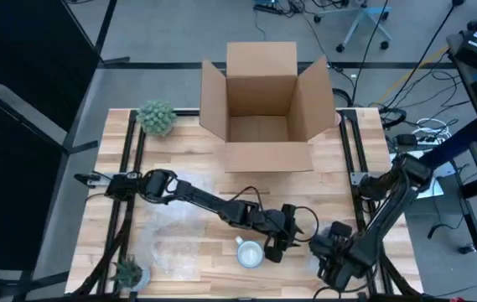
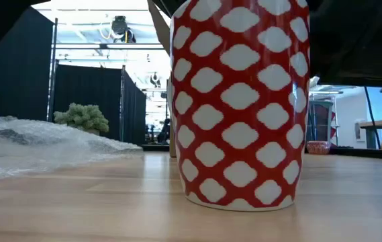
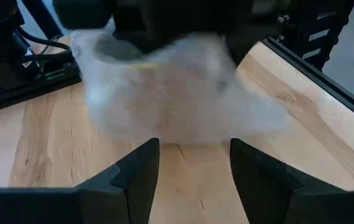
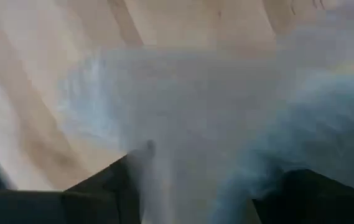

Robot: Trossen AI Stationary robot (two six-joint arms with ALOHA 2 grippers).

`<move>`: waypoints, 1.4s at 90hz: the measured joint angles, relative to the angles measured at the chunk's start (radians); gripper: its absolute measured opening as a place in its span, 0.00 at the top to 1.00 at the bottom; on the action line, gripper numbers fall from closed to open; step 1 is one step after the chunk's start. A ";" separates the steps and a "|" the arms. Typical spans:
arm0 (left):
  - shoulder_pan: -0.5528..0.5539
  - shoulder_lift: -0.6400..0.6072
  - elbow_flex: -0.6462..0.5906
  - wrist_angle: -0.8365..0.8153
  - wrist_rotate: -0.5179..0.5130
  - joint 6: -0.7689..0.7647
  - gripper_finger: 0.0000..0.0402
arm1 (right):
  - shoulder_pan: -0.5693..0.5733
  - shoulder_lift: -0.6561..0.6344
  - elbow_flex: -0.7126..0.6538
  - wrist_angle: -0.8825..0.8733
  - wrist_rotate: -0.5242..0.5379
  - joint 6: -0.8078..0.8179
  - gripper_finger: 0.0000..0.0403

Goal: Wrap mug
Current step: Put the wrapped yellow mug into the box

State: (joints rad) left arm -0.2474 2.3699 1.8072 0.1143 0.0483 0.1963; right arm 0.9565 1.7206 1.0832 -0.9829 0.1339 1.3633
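Note:
The mug (image 1: 249, 253), red with white spots (image 2: 237, 101), stands upright on its base near the table's front edge. My left gripper (image 1: 278, 247) is just right of it, open (image 3: 195, 168), with bare table between its fingers. Right of that, my right gripper (image 1: 326, 247) has its fingers apart around a bunch of clear bubble wrap (image 3: 177, 93). More bubble wrap (image 2: 36, 144) lies flat on the table left of the mug. Whether the two are one sheet, I cannot tell. My right gripper has the bubble wrap (image 4: 195, 106) between its two fingers, bunched in several layers. In the left wrist view the wrap hangs below that gripper, and its lower edge (image 3: 183, 138) reaches down to the table. Which edge of the sheet it has is hidden by the wrap itself.
An open cardboard box (image 1: 261, 109) stands at the table's far edge. One small plant (image 1: 156, 117) sits at the far left and another (image 1: 127, 270) at the near left corner. Black rails (image 1: 129, 168) run along both sides of the table.

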 joint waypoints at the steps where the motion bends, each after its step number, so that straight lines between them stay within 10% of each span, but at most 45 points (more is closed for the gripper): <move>1: 0.000 0.000 0.000 0.000 0.000 0.000 0.55 | 0.000 0.004 0.000 0.000 0.000 0.000 0.53; 24: 0.000 0.000 0.000 -0.005 -0.001 0.001 0.55 | -0.008 0.008 0.001 0.003 -0.011 0.007 0.95; 52: -0.011 -0.154 0.000 -0.213 -0.055 0.022 0.55 | 0.010 -0.160 0.024 -0.083 0.090 0.036 0.96; 79: -0.049 -0.369 0.003 -0.495 -0.153 -0.012 0.55 | 0.040 -0.370 0.139 -0.162 0.413 -0.052 0.96; 103: -0.119 -0.470 -0.001 -0.878 -0.347 -0.184 0.55 | 0.040 -0.484 0.233 0.016 0.610 -0.404 0.96; 126: -0.203 -0.616 -0.152 -0.907 -0.503 -0.267 0.55 | 0.023 -0.540 0.249 0.269 0.781 -0.792 0.97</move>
State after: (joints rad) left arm -0.4506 1.7537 1.6552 -0.7924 -0.4549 -0.0702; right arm 0.9795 1.1802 1.3319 -0.7136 0.9146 0.5715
